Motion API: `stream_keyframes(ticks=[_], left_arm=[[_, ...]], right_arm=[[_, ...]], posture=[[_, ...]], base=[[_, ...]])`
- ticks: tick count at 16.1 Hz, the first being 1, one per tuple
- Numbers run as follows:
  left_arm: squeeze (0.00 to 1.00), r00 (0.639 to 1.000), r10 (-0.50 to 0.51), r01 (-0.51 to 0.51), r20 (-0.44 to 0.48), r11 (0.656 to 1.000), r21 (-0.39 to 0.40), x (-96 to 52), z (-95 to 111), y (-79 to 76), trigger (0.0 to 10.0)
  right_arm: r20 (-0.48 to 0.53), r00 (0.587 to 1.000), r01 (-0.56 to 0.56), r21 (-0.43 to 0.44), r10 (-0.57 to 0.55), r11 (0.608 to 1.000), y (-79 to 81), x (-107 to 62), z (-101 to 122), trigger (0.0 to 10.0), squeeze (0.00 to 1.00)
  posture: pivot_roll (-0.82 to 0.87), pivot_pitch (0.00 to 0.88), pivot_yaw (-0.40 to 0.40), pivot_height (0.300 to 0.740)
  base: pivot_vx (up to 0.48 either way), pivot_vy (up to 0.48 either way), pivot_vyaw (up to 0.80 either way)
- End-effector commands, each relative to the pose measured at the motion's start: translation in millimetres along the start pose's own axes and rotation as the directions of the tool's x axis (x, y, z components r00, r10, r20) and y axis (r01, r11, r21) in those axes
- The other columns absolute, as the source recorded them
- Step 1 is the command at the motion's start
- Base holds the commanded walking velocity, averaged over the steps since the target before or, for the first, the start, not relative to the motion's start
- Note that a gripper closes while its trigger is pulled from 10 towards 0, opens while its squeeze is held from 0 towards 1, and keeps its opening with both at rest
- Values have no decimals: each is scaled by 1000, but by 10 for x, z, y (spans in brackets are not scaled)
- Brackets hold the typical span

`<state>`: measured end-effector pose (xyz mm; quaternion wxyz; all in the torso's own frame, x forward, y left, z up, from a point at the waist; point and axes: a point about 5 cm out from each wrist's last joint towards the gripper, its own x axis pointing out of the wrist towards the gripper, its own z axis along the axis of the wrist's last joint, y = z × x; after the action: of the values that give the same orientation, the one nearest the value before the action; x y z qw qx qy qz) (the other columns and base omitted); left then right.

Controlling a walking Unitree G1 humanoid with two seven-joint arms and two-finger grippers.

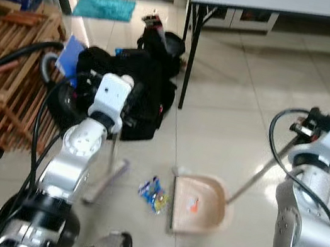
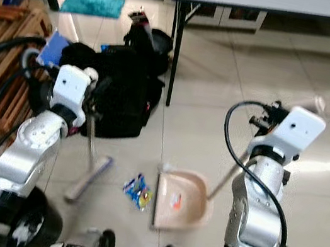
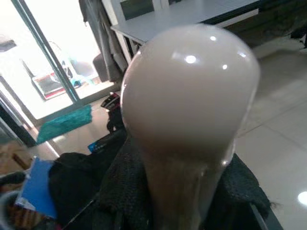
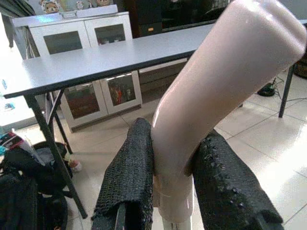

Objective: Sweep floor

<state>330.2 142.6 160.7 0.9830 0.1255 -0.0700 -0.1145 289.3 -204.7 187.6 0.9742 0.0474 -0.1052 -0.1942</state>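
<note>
The gathering step is judged to be in hand: a small crumpled wrapper of blue and yellow foil [image 1: 154, 194] is seen on the pale tiled floor [image 1: 228, 128], between the flat head of a pale long-handled broom [image 1: 106, 180] and the open mouth of a beige plastic dustpan [image 1: 198, 204]. The broom's rounded handle top is pinched by the left pincer [image 3: 177, 201]. The dustpan's slanted beige handle is clamped between the black mesh fingers [image 4: 127, 177] of the right pincer [image 4: 173, 184]. The next move is judged to call for a short broom stroke toward the dustpan, whose lip must be kept against the floor. A black bag [image 1: 135, 93] and a grey desk [image 1: 282, 0] are seen beyond.
</note>
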Motion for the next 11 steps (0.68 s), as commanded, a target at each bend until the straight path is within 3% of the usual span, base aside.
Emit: stream_keyframes(ticks=[1,8,11], left_arm=[[0,999,18,-19,49,1000,25,28,80,44,10000],[0,994,-24,19,103,999,46,163,66,44,10000],[0,984,-12,11,180,1000,6,224,121,82,10000]], right_arm=[[27,1000,-16,13,16,1000,15,-9,30,10000,0],[56,996,69,-79,-64,994,-143,97,-66,10000,0],[66,995,80,-96,-74,992,-132,151,-124,10000,0]], posture=[[-25,265,59,740],[3,370,92,740],[26,413,81,740]], base=[[0,0,0],[0,0,0],[0,0,0]])
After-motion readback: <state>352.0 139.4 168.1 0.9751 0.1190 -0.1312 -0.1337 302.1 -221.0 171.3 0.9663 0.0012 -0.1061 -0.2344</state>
